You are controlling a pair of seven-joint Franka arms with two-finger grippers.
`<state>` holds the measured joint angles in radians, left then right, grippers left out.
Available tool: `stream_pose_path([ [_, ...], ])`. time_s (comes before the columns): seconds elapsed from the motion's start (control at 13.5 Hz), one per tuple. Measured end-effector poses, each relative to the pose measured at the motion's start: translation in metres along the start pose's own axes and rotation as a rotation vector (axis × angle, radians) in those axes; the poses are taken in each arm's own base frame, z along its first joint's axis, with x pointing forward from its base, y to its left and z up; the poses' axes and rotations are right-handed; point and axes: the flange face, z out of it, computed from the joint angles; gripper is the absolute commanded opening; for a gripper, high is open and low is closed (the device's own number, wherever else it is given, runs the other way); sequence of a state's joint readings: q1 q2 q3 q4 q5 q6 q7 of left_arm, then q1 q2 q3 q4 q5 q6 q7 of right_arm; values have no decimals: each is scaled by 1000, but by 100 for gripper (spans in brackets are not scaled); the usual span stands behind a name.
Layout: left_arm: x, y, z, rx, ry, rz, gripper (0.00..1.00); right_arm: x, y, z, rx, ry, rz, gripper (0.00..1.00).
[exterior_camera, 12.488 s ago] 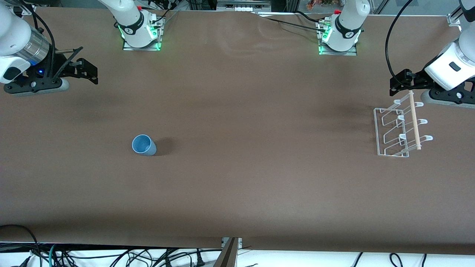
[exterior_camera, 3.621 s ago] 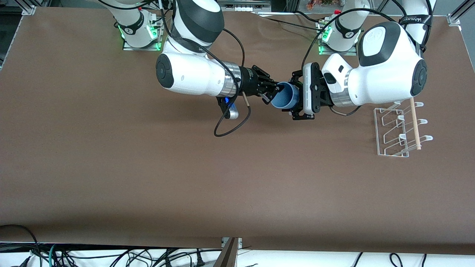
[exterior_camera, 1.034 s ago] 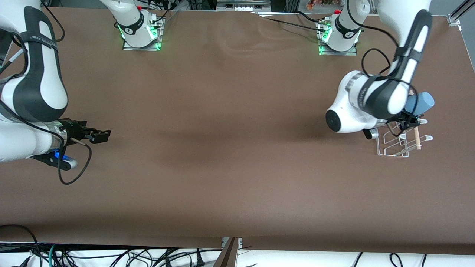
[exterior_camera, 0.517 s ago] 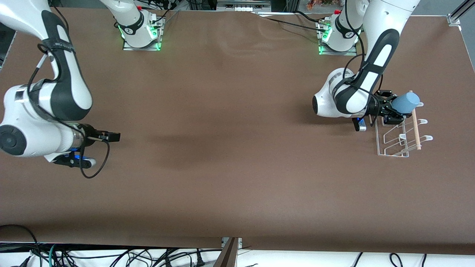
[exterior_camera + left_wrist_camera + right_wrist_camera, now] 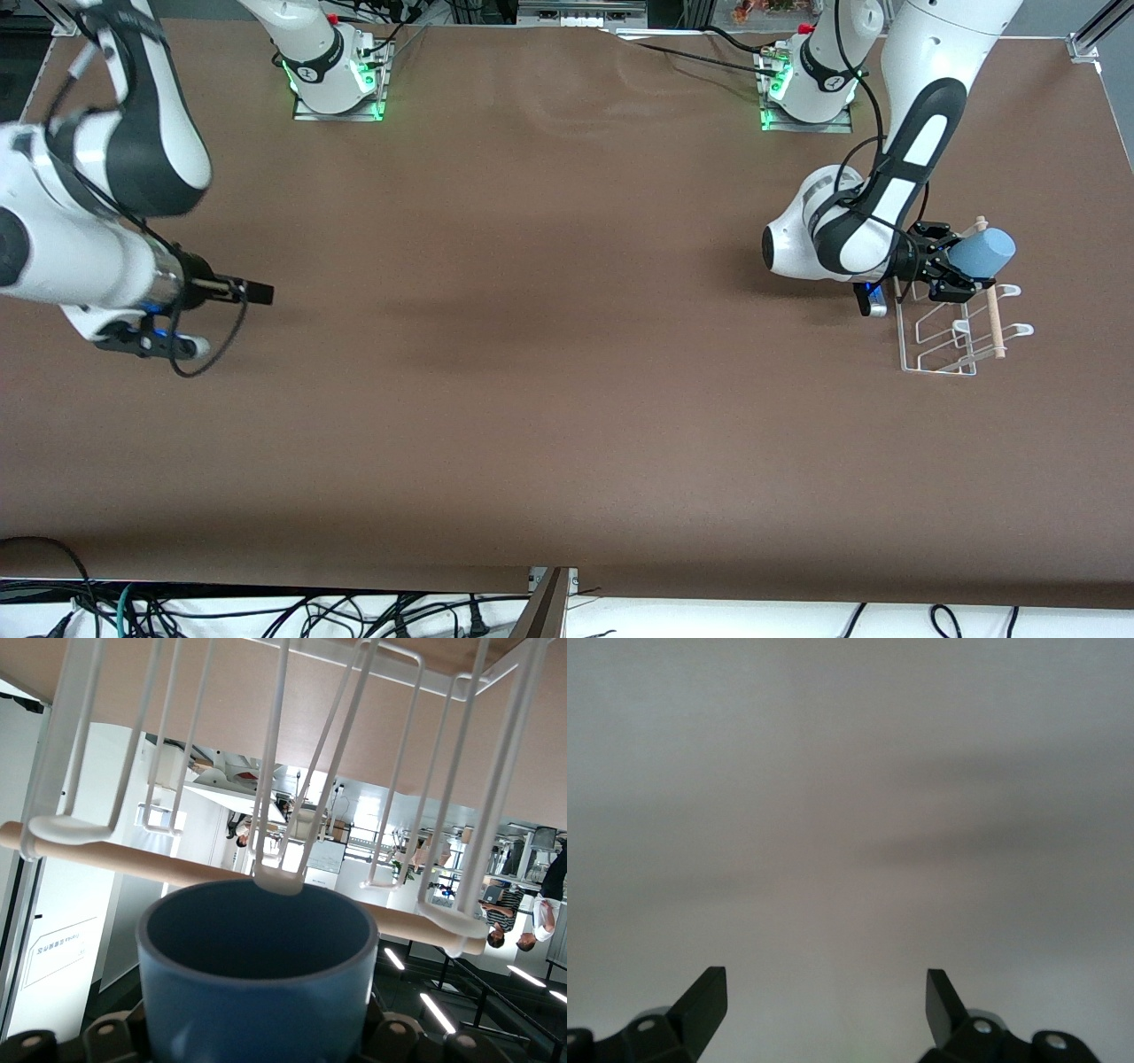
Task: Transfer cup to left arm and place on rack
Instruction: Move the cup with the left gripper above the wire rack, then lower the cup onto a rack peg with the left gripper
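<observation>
Light-blue plastic cup [image 5: 980, 253] pinched in left gripper [image 5: 946, 271], over the white wire rack [image 5: 921, 341].
Cup base sticks out past fingertips; rim meets a prong tip by the wooden dowel [image 5: 186, 870]. Right gripper [image 5: 824, 1001] spread, empty, over table [image 5: 549, 354] at its arm's end.

Even, soft overhead light fills the front view; the brown desk [image 5: 549, 372] shows no glare, only broad, faint shadows, one beneath the left arm [image 5: 850, 239] and a diffuse dark patch toward the middle. Green lamps glow at both arm bases. The right arm [image 5: 80, 221] is smeared by motion blur. In the left wrist view the cup [image 5: 257, 979] in the left gripper [image 5: 257, 1041] is crisp, with a soft sheen on its rim, while bright windows and ceiling strips past the rack [image 5: 283, 771] are blown out. The right wrist view is a hazy grey blur with dim streaks; only the right gripper [image 5: 824, 1001] fingertips [image 5: 704, 997] read sharply as dark shapes.
</observation>
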<state>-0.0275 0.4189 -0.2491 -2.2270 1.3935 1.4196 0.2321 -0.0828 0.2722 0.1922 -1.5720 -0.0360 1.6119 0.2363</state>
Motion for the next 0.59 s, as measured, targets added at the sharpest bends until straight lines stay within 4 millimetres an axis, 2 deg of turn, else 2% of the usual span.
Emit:
stream_pose_path([
  [0.07, 1, 1, 3, -2, -1, -2, 18, -11, 1, -24, -3, 3, -1, 99],
  [0.15, 3, 2, 4, -4, -1, -3, 21, -22, 2, -48, -2, 9, -1, 99],
  [0.22, 4, 3, 4, -5, -1, -4, 34, -28, 3, -66, 5, 20, -2, 99],
  [0.3, 5, 3, 4, -4, 0, -3, 99, -32, 3, -80, 14, 33, -4, 99],
  [0.44, 6, 4, 4, -4, 0, -15, 100, -33, 2, -91, 23, 49, -6, 99],
  [0.59, 6, 4, 4, -4, 0, -47, 100, -32, -3, -89, 22, 44, -16, 99],
])
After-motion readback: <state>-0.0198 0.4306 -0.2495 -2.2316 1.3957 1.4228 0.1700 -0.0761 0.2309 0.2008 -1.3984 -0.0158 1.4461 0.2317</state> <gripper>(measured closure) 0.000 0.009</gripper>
